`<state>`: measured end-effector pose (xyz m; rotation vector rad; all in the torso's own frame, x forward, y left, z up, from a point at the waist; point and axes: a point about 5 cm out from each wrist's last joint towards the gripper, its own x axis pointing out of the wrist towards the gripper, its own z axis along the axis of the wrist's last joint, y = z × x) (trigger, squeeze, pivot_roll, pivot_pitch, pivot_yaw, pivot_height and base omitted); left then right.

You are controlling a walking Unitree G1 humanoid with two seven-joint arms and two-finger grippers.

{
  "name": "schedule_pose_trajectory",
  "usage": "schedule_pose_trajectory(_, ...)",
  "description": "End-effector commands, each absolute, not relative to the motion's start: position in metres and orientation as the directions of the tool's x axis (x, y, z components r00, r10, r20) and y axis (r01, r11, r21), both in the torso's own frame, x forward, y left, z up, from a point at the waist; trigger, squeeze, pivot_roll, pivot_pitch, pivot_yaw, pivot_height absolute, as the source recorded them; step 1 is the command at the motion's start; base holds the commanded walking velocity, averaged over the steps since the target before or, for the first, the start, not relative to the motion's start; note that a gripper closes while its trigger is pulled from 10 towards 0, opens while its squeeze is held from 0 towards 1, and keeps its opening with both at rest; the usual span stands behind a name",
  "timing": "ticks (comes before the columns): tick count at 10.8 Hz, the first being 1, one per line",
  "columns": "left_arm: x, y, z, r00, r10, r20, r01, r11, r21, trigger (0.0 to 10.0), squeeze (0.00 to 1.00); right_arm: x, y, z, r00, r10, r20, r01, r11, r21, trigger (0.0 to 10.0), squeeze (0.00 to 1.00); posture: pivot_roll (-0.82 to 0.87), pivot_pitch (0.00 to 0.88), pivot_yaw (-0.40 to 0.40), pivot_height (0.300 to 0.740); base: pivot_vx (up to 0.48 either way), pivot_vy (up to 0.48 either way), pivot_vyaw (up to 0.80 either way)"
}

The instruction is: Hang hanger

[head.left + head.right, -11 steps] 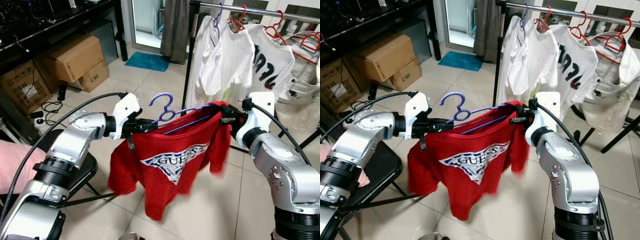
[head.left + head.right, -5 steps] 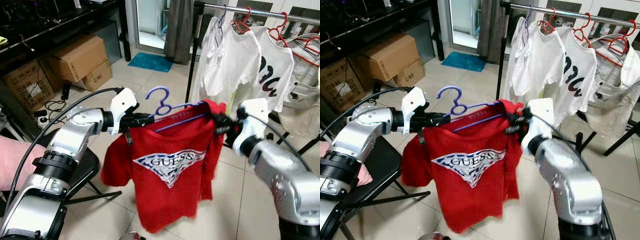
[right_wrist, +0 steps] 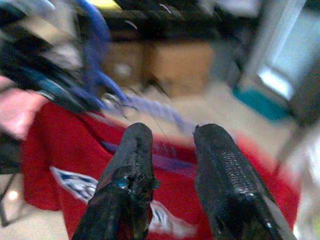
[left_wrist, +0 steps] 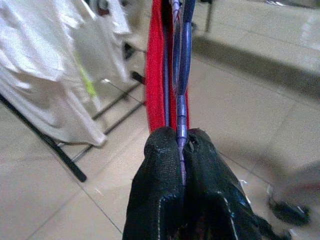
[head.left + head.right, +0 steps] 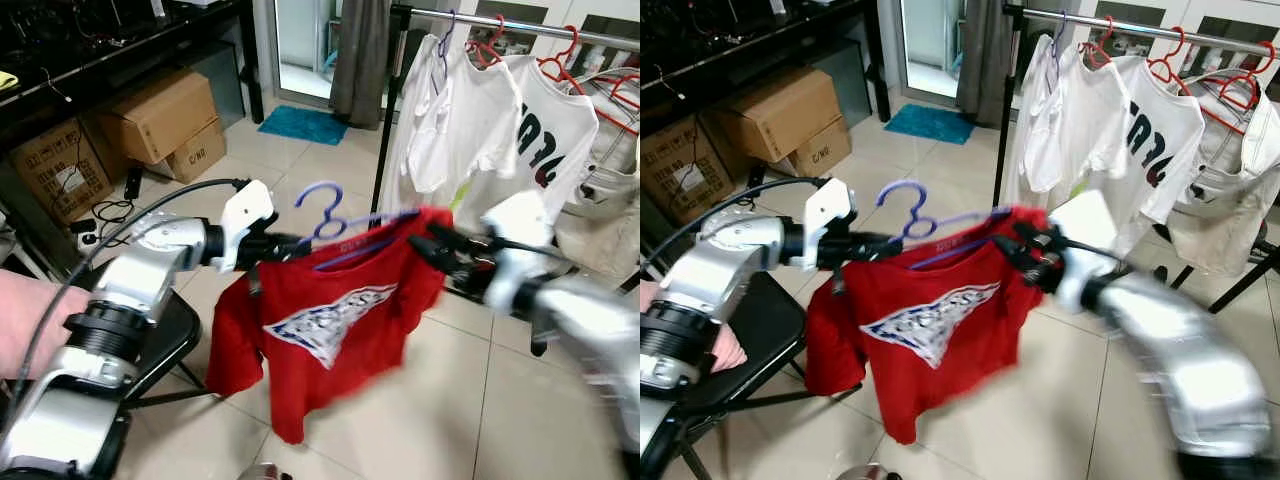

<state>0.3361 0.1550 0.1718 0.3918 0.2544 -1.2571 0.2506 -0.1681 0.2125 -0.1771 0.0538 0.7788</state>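
While the left gripper [image 5: 268, 246] pinches one end of the purple hanger [image 5: 335, 226], its two black fingers [image 4: 160, 185] pressed together on the thin bar as the left wrist view shows, the hanger is held in the air in front of the robot, well short of the rack [image 5: 520, 30] behind it. Over the hanger hangs a red shirt [image 5: 320, 335] with a white and blue emblem on the chest, its hem clear of the tiled floor [image 5: 430, 400]. At the other shoulder of the shirt is the right gripper [image 5: 440, 248], strongly blurred in both eye views; in the right wrist view its fingers [image 3: 130, 170] stand apart with a plain gap between them, nothing held, pointing toward the red shirt and the purple bar beyond. Whether the fingertips touch the cloth cannot be told through the blur. The hook of the hanger rises free above the shirt collar, between the two grippers and nearer the left one. On the rack, white shirts [image 5: 470, 120] hang from red hangers [image 5: 560, 60] and from another purple one. Cardboard boxes [image 5: 160, 120] sit under a dark table [image 5: 100, 50] at the robot's left, a blue mat [image 5: 300, 124] lies by the doorway, and a black chair [image 5: 170, 340] stands below the left arm, with a pink cloth on it at the frame's left edge.
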Motion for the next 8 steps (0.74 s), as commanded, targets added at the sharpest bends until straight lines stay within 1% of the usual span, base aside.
schedule_pose_trajectory(1, 0.334, 0.15, 0.183, 0.239, -0.89, -0.388, 0.967, 0.18, 0.182, 0.0, 0.0, 0.243, -0.16, 0.225, 0.62, 0.782, -0.067, -0.779, 0.603, -0.17, 10.0, 1.0, 0.08, 0.008, 0.041, 0.74, 0.0, 0.0, 0.0)
schedule_pose_trajectory(2, 0.328, 0.15, 0.184, 0.158, -0.891, -0.426, 0.98, 0.09, 0.175, 0.0, 0.0, 0.238, -0.153, 0.232, 0.5, 0.86, -0.101, -0.854, 0.47, -0.225, 10.0, 1.0, 0.08, 0.006, 0.04, 0.74, 0.0, 0.0, 0.0)
schedule_pose_trajectory(3, 0.326, 0.149, 0.184, 0.123, -0.89, -0.439, 0.983, 0.05, 0.175, 0.0, 0.0, 0.237, -0.151, 0.232, 0.455, 0.878, -0.149, -0.875, 0.409, -0.261, 10.0, 1.0, 0.09, 0.007, 0.04, 0.74, 0.0, 0.0, 0.0)
schedule_pose_trajectory(4, 0.323, 0.146, 0.191, 0.061, -0.881, -0.47, 0.977, -0.044, 0.208, 0.0, 0.0, 0.237, -0.146, 0.223, 0.37, 0.885, -0.284, -0.912, 0.288, -0.291, 10.0, 0.0, 0.1, 0.008, 0.034, 0.74, 0.0, 0.0, 0.0)
schedule_pose_trajectory(5, 0.321, 0.137, 0.199, 0.02, -0.875, -0.484, 0.96, -0.118, 0.254, 0.0, 0.0, 0.239, -0.135, 0.215, 0.307, 0.893, -0.33, -0.939, 0.228, -0.256, 10.0, 0.0, 0.1, 0.009, 0.031, 0.74, 0.0, 0.0, 0.0)
schedule_pose_trajectory(6, 0.319, 0.133, 0.2, 0.001, -0.86, -0.511, 0.949, -0.161, 0.272, 0.0, 0.0, 0.239, -0.129, 0.21, 0.292, 0.892, -0.345, -0.948, 0.223, -0.226, 10.0, 0.0, 0.1, 0.009, 0.032, 0.74, 0.0, 0.0, 0.0)
schedule_pose_trajectory(7, 0.318, 0.13, 0.199, -0.018, -0.842, -0.539, 0.935, -0.206, 0.29, 0.0, 0.0, 0.239, -0.123, 0.201, 0.294, 0.883, -0.365, -0.952, 0.238, -0.191, 10.0, 0.0, 0.1, 0.01, 0.034, 0.74, 0.0, 0.0, 0.0)
schedule_pose_trajectory(8, 0.317, 0.128, 0.199, -0.034, -0.824, -0.566, 0.921, -0.246, 0.303, 0.0, 0.0, 0.24, -0.121, 0.194, 0.31, 0.875, -0.372, -0.949, 0.265, -0.168, 4.9, 0.0, 0.1, 0.014, 0.042, 0.74, 0.0, 0.0, 0.0)
